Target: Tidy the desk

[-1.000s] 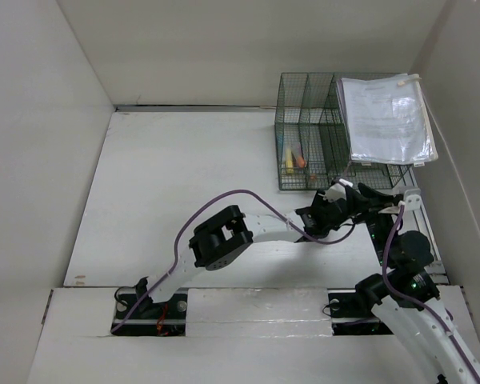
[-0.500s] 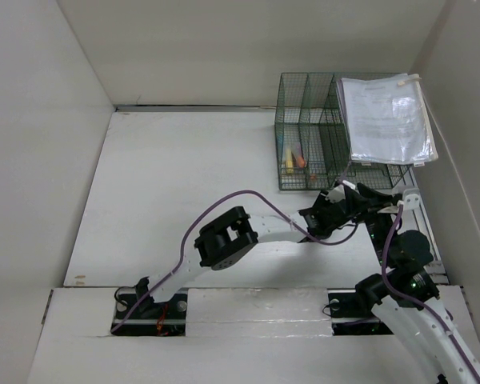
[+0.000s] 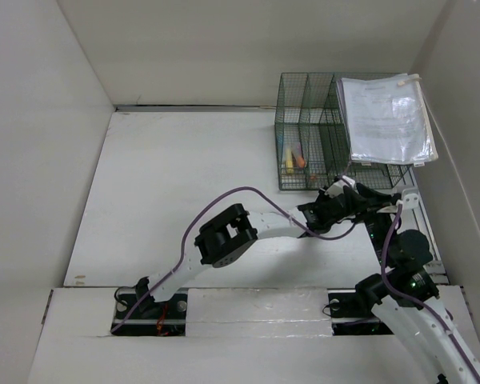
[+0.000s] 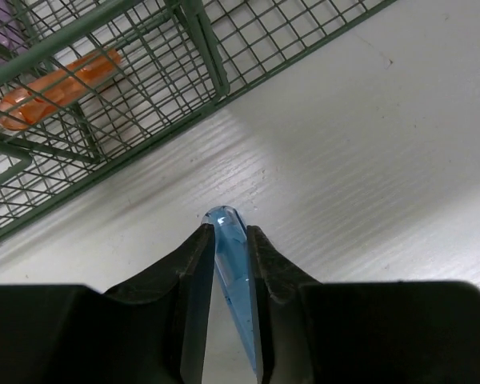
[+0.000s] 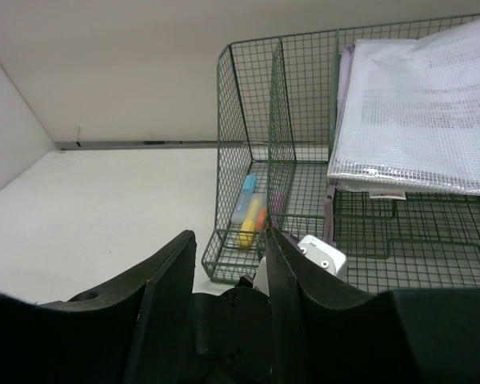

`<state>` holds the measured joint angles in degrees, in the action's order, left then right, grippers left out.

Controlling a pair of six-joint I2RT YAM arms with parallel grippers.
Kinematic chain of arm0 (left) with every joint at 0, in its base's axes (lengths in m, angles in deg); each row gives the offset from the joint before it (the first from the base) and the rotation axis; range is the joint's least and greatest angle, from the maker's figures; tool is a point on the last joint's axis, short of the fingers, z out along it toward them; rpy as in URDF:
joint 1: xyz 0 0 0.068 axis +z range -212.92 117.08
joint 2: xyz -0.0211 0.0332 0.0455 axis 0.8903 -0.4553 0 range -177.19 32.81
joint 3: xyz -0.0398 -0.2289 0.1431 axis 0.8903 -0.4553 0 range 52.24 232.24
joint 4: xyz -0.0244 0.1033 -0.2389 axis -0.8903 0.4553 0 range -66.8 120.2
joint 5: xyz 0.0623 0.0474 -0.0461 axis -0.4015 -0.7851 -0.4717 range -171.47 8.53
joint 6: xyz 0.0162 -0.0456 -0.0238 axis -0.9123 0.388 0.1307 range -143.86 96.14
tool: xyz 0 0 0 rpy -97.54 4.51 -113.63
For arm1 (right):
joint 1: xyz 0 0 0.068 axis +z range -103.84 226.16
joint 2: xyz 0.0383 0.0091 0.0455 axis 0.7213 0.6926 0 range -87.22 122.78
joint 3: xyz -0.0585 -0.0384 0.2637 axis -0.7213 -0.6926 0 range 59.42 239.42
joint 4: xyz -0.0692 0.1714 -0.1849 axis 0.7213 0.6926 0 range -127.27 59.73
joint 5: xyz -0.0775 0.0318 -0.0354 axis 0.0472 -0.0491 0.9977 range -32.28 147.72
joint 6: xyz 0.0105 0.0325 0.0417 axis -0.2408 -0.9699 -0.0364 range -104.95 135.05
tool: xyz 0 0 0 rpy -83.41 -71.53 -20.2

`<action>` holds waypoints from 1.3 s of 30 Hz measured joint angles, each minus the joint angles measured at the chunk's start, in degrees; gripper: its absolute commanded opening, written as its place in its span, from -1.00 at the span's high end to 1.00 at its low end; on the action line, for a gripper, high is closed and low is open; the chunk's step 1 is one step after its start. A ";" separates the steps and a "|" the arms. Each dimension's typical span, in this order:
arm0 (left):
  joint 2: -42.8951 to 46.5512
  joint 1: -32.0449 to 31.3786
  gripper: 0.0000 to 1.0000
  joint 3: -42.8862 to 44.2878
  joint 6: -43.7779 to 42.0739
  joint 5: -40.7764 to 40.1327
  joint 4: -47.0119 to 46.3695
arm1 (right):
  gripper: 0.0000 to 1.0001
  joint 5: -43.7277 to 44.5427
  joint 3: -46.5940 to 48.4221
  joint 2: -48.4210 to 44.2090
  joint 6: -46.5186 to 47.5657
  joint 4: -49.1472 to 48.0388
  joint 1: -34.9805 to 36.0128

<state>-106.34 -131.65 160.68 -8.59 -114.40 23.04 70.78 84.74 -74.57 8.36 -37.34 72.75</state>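
The white desk (image 3: 184, 176) fills the top view. My left gripper (image 4: 228, 232) is closing on a thin blue translucent piece (image 4: 234, 268), whose rounded tip pokes out past the fingertips just above the desk (image 4: 368, 160). It hovers right in front of the dark green wire-mesh rack (image 4: 144, 72). In the top view the left gripper (image 3: 330, 206) sits at the rack's (image 3: 304, 152) front edge. My right gripper (image 5: 230, 234) is open, close behind the left one, with a black wrist body between its fingers.
The rack (image 5: 248, 144) holds blue, yellow and orange highlighters (image 5: 248, 212) in a front slot. An orange one shows in the left wrist view (image 4: 56, 84). A clear document pouch (image 3: 388, 120) lies on the rack's top. A white bracket on my arm (image 5: 324, 256) sits by the rack. White walls surround the desk.
My left arm has shifted slightly, its elbow moving right, and its gripper has edged closer to the rack's front. The right arm has barely moved.
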 measured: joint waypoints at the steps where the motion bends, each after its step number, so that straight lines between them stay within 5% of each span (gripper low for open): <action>1: 0.00 -0.02 0.67 0.00 -0.07 0.11 -0.02 | 0.08 -0.02 0.00 0.15 0.00 0.02 0.00; 4: 0.26 -0.07 0.72 -1.11 -0.20 0.26 -1.68 | 0.08 0.02 0.00 0.22 0.00 0.04 0.00; 13: 15.93 -0.07 0.76 -23.12 -0.20 0.87 -10.25 | 0.14 0.42 0.00 -0.44 0.02 0.11 0.00; 22: 31.06 1.09 0.62 -26.32 -0.22 1.42 -16.63 | 0.12 1.51 0.00 -2.58 0.02 0.09 0.00; 29: 29.09 3.74 0.00 -18.08 4.20 7.23 -9.51 | 0.11 1.55 0.00 -1.77 0.04 0.17 0.00; 39: 17.11 3.23 -0.01 -18.25 11.21 9.18 -1.44 | 0.08 2.21 0.00 -2.91 0.02 0.68 0.00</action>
<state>-89.22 -128.41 142.43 2.62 -105.22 21.59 72.99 84.74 -77.48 8.38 -36.67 72.75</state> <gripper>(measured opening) 0.505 0.458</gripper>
